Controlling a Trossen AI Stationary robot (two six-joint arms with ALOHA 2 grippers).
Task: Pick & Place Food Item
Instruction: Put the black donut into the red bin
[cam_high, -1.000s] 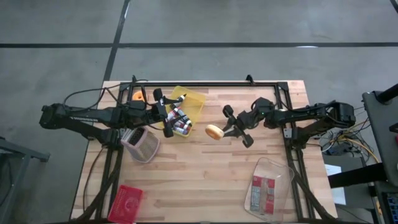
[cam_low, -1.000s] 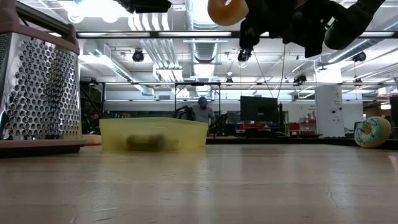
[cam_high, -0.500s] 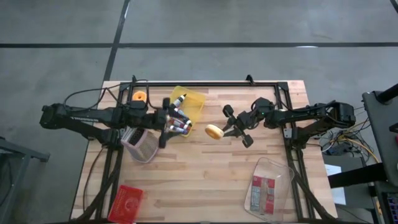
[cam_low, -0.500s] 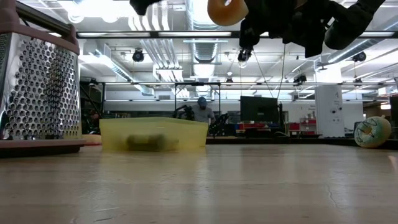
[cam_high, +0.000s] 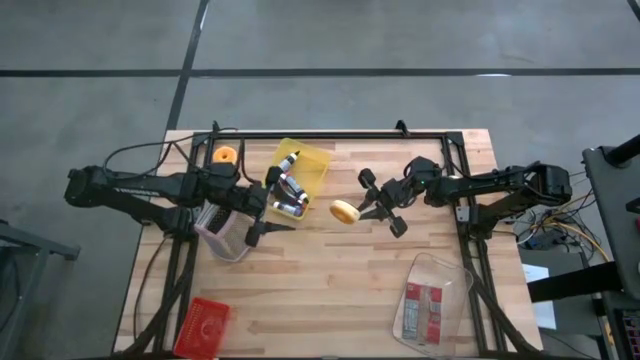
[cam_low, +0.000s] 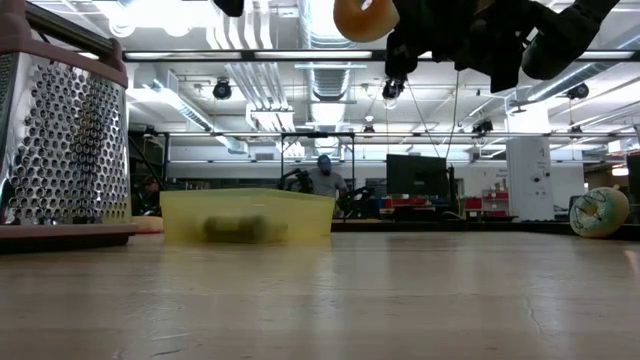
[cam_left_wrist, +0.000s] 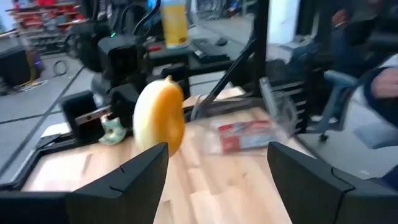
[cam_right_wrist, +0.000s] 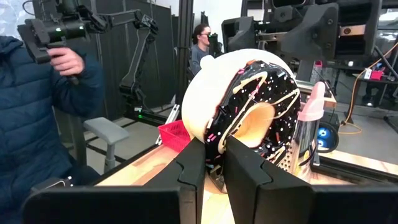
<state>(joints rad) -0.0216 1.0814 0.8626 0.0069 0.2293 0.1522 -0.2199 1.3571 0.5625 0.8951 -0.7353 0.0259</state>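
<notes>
Bright overhead ceiling lights (cam_low: 330, 112), blurred left wrist view, soft shadows.

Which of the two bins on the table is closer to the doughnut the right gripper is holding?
The yellow bin, near the table's far edge just left of the doughnut. The clear bin sits at the near right corner.

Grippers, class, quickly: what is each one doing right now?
Left gripper: open, holding nothing, near the grater.
Right gripper: shut on the donut, held above the table.
</notes>
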